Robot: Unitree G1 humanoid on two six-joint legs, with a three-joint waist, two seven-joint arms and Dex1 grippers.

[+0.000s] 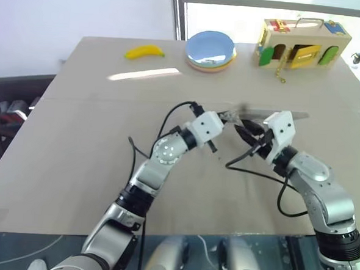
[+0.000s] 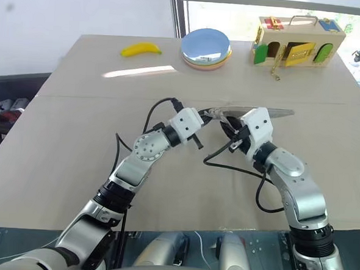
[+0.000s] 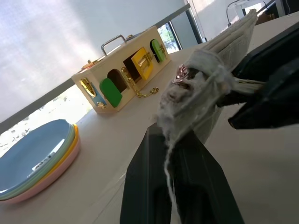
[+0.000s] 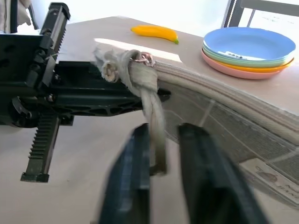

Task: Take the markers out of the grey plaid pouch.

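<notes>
The grey plaid pouch (image 1: 273, 114) hangs edge-on above the table's middle, held by my left gripper alone. My left gripper (image 1: 225, 117) is shut on the frayed fabric at the pouch's near end (image 3: 196, 79). My right gripper (image 1: 244, 130) comes in from the other side. Its fingers (image 4: 135, 177) are closing about the twisted pull strap (image 4: 154, 112) that hangs from that same end. The pouch's gridded side (image 4: 224, 112) runs away behind the strap. The markers are hidden.
At the back of the tan table (image 1: 106, 136) lie a yellow banana (image 1: 145, 51), a stack of coloured plates (image 1: 211, 50) and a wooden latch box (image 1: 302, 43). Black cables loop under both forearms.
</notes>
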